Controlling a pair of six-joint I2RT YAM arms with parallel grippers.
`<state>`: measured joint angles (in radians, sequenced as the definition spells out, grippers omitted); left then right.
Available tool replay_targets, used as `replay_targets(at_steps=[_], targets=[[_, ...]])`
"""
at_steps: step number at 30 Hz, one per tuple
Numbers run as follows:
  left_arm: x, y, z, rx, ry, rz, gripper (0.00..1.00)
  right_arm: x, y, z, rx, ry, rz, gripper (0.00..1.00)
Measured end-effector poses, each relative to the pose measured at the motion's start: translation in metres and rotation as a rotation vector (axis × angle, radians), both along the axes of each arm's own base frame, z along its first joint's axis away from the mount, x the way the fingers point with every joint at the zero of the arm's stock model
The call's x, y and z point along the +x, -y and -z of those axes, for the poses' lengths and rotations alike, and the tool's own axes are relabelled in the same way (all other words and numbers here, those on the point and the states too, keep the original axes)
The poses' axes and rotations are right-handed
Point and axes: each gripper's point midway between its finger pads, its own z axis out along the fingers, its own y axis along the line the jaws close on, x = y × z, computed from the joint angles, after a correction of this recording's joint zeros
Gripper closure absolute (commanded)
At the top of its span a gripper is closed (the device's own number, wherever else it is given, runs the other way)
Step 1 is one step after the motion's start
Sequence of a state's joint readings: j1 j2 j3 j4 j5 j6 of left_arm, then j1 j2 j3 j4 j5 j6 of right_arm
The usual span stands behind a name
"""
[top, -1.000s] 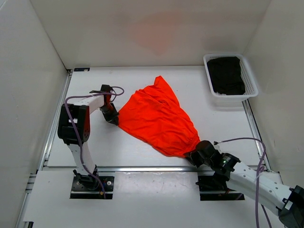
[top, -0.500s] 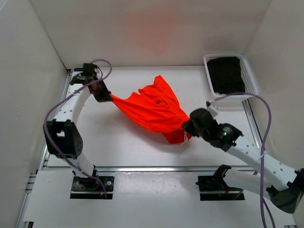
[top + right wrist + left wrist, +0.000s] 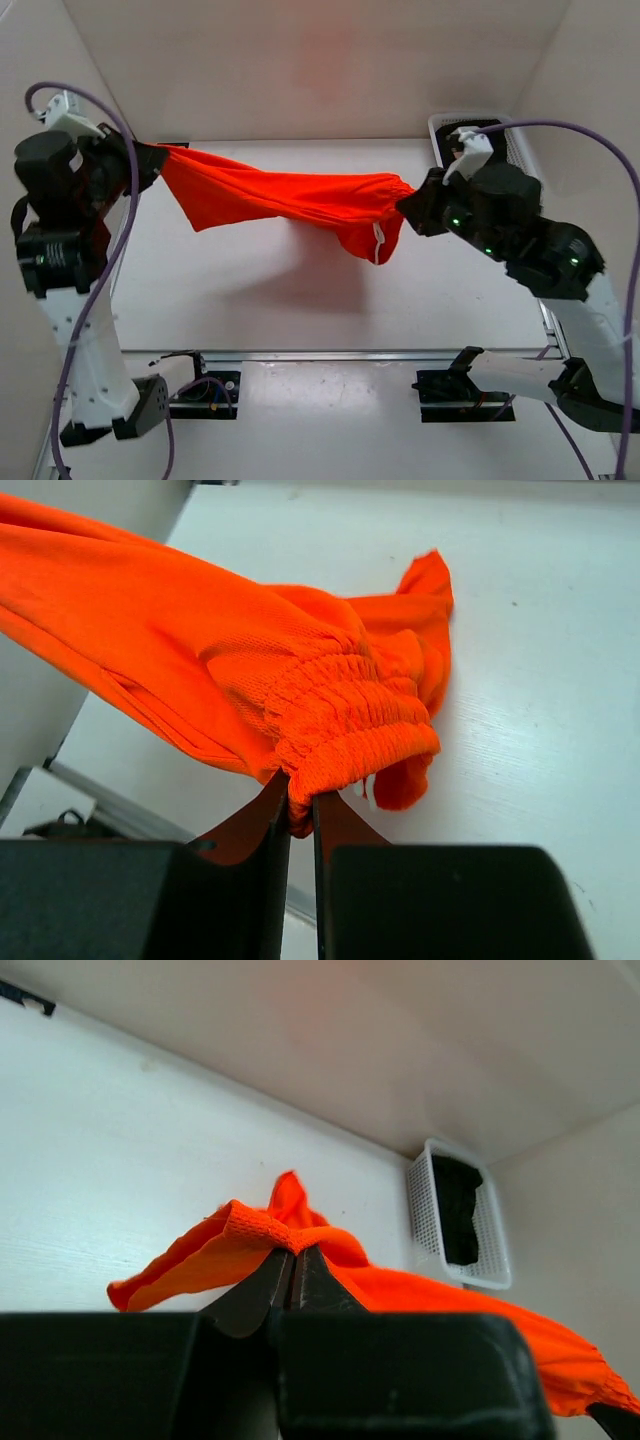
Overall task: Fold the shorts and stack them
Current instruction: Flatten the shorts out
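Above the white table (image 3: 300, 310), the shorts (image 3: 290, 200) sag soft and light; left end effector (image 3: 293, 1260) pinches an edge, right end effector (image 3: 300, 802) the elastic waistband (image 3: 350, 720), probably the firmest holds.

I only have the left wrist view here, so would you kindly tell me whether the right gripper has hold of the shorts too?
Observer: Yes. The right gripper is shut on the shorts, pinching the gathered elastic waistband.
Operator: Thank you. Is the cloth lying on the table?
Observer: No. From above, it hangs stretched between the left gripper and the right one, above the table, with its shadow underneath.
Operator: Is anything dangling loose?
Observer: A white drawstring hangs from the sagging fold next to the right gripper.
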<state>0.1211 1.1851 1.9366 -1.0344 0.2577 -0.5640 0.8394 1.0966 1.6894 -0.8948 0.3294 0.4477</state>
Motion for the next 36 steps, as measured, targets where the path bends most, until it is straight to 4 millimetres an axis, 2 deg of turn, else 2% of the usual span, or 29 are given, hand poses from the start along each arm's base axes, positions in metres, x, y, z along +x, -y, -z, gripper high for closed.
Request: replay_targets(at_steps=[6, 10, 13, 16, 17, 19, 20, 22, 24, 26, 27, 29, 31, 32, 34, 36], targets=[[-0.082, -0.006, -0.047, 0.015, 0.170, -0.104, 0.90, -0.053, 0.021, -0.043, 0.064, 0.081, -0.174, 1.00], [-0.132, -0.013, -0.103, 0.021, 0.356, -0.177, 0.90, -0.079, 0.034, -0.077, 0.134, 0.151, -0.236, 1.00], [-0.165, -0.016, -0.139, 0.018, 0.491, -0.202, 0.90, -0.090, 0.045, -0.097, 0.180, 0.201, -0.241, 1.00], [-0.176, -0.016, -0.153, 0.023, 0.549, -0.200, 0.90, -0.088, 0.052, -0.099, 0.184, 0.214, -0.208, 1.00], [-0.173, -0.015, -0.151, 0.027, 0.544, -0.193, 0.90, -0.084, 0.053, -0.096, 0.172, 0.212, -0.186, 1.00], [-0.148, -0.013, -0.141, 0.038, 0.495, -0.172, 0.90, -0.068, 0.050, -0.080, 0.120, 0.183, -0.135, 1.00], [-0.128, -0.013, -0.132, 0.045, 0.454, -0.164, 0.90, -0.058, 0.047, -0.070, 0.084, 0.165, -0.110, 1.00], [-0.074, -0.014, -0.106, 0.056, 0.339, -0.153, 0.90, -0.035, 0.037, -0.044, -0.012, 0.120, -0.064, 1.00], [-0.009, -0.017, -0.062, 0.070, 0.189, -0.142, 0.90, -0.007, 0.022, -0.012, -0.119, 0.066, -0.025, 1.00], [0.059, -0.020, -0.001, 0.085, 0.011, -0.133, 0.90, 0.019, 0.010, 0.021, -0.210, 0.007, -0.002, 1.00], [0.087, -0.021, 0.032, 0.091, -0.074, -0.127, 0.90, 0.038, 0.003, 0.042, -0.246, -0.036, 0.005, 1.00], [0.134, -0.023, 0.114, 0.104, -0.277, -0.110, 0.90, 0.078, 0.005, 0.088, -0.269, -0.138, 0.042, 1.00], [0.163, -0.023, 0.187, 0.108, -0.454, -0.086, 0.90, 0.115, 0.019, 0.137, -0.262, -0.262, 0.080, 1.00], [0.174, -0.021, 0.215, 0.106, -0.521, -0.072, 0.90, 0.132, 0.028, 0.157, -0.252, -0.324, 0.099, 1.00], [0.191, -0.017, 0.266, 0.097, -0.632, -0.045, 0.90, 0.169, 0.035, 0.192, -0.221, -0.408, 0.115, 1.00], [0.210, -0.016, 0.300, 0.091, -0.698, -0.029, 0.90, 0.211, 0.035, 0.224, -0.197, -0.474, 0.113, 1.00]])
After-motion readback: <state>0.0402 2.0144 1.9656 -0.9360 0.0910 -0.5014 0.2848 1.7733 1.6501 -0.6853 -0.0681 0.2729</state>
